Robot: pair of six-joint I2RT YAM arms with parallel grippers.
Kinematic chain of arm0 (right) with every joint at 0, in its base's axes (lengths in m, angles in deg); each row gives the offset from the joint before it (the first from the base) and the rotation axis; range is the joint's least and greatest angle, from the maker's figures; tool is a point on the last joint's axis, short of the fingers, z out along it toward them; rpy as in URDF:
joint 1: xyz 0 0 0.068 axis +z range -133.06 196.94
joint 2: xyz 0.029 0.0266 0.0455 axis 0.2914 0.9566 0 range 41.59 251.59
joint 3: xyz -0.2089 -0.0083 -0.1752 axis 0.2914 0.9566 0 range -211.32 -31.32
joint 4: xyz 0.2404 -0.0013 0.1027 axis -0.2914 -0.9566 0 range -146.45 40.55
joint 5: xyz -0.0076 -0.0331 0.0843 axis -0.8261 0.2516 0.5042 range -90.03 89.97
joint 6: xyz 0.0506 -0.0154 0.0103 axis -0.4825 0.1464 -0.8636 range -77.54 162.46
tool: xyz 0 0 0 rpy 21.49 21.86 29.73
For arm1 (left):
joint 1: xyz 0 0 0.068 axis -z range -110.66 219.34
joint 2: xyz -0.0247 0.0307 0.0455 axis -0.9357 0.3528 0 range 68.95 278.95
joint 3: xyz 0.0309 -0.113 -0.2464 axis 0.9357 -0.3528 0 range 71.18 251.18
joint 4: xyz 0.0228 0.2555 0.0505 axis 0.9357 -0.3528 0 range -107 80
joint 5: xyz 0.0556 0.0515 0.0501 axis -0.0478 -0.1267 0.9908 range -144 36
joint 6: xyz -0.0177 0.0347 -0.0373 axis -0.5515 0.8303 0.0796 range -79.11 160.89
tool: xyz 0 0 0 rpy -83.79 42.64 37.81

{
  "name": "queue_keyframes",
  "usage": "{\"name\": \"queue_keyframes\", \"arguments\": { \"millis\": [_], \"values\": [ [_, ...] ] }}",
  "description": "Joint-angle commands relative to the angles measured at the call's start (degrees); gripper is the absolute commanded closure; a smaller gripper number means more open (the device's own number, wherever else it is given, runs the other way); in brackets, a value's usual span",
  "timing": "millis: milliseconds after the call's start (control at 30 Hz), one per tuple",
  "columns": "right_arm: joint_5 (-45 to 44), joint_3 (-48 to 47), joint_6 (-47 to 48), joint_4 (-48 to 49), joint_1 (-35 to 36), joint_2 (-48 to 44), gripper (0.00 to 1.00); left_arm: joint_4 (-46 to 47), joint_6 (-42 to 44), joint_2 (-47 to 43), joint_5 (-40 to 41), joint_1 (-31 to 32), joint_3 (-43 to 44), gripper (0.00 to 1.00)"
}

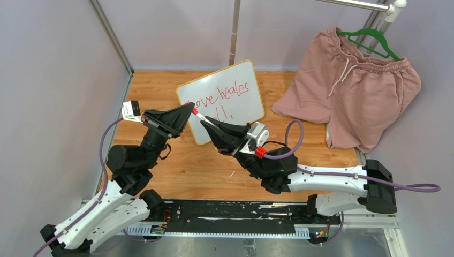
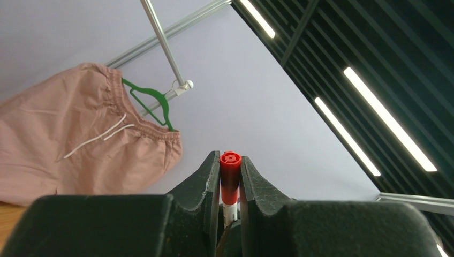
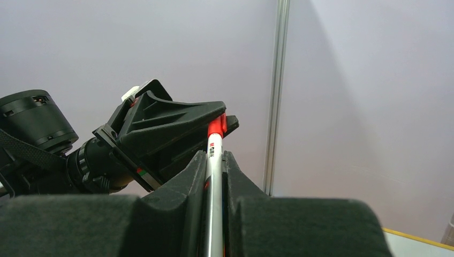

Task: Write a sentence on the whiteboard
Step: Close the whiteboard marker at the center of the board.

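Left gripper (image 1: 189,108): clamped on the red cap (image 2: 230,165). In the left wrist view both fingers (image 2: 206,184) press the cap's sides with no gap, and a bit of white barrel shows just below it.

Right gripper (image 1: 204,122): closed on the marker (image 3: 213,176), with the barrel running up between its fingers (image 3: 190,179). In the right wrist view the cap sits on the barrel's far end. Cannot tell whether it covers the writing tip or the back end.

The two grippers meet nearly tip to tip above the table (image 1: 214,174), with only a short red-and-white stretch of marker between them.

Whiteboard (image 1: 251,107): set askew on the table, mid-rear, just behind the grippers. Its near-left part is hidden by them. Cannot tell whether it lies flat or leans.

Sentence (image 1: 222,93): red cursive in two lines.
- Top line reads roughly "love heales", its first letter partly behind the left gripper.
- Second line is mostly covered by the right gripper; a few strokes and a "!" show.

Pink shorts (image 1: 348,91) hang on a green hanger (image 1: 369,37) at the right rear, draped down onto the table, right of the whiteboard and apart from it. An upright pole (image 1: 234,32) stands behind the whiteboard.
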Motion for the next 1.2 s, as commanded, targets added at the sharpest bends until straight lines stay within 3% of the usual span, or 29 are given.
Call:
{"name": "queue_keyframes", "arguments": {
  "millis": [0, 633, 1167],
  "values": [
    [-0.9, 0.5, 0.0, -0.3, -0.6, -1.5, 1.00, 1.3, 1.0, -1.0, -0.4, 0.3, -1.0, 1.00],
    [0.4, -0.1, -0.2, -4.5, -0.6, -2.3, 1.00, 1.3, 2.0, -0.4, -2.5, 0.2, -0.1, 1.00],
    [0.7, -3.2, 0.5, -8.4, -0.6, -0.2, 1.00, 1.0, 2.0, 3.6, -9.6, 0.4, 3.4, 1.00]
  ]
}}
